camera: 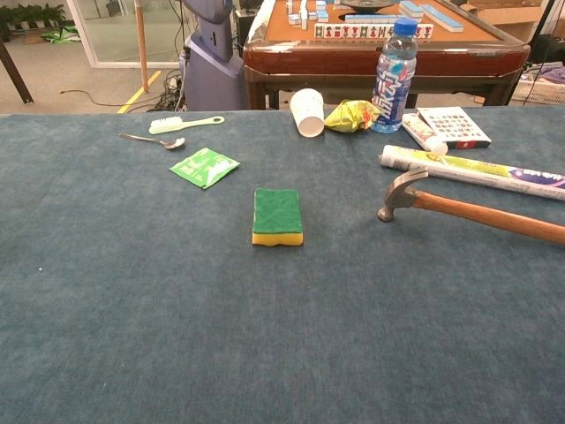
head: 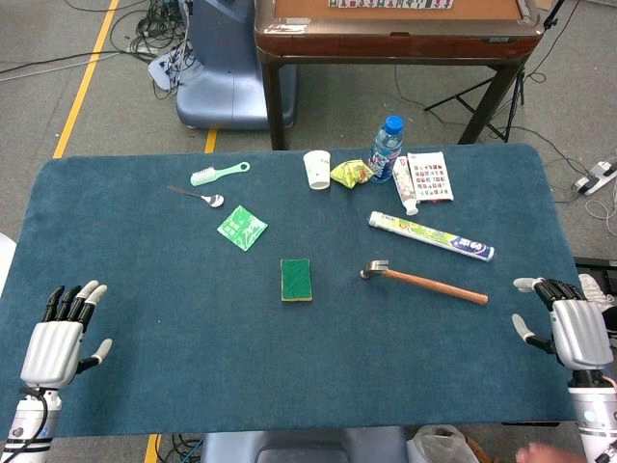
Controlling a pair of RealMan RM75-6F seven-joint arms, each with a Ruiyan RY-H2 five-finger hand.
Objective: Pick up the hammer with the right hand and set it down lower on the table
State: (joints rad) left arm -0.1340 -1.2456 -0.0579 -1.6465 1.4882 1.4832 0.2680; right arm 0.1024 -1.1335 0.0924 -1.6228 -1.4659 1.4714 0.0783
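Plainly, hammer (head: 424, 281) has steel head, wooden handle, lying flat.

head: high, looking down | chest: low, close | shared: table (head: 145, 318)

We see bare bench (head: 386, 367) between our right hand (head: 569, 328) and the hammer (head: 424, 280) lying just inward of it. Beyond the hammer, a long tube (head: 431, 235) lies across the way; the sponge (head: 296, 279) sits further inward.
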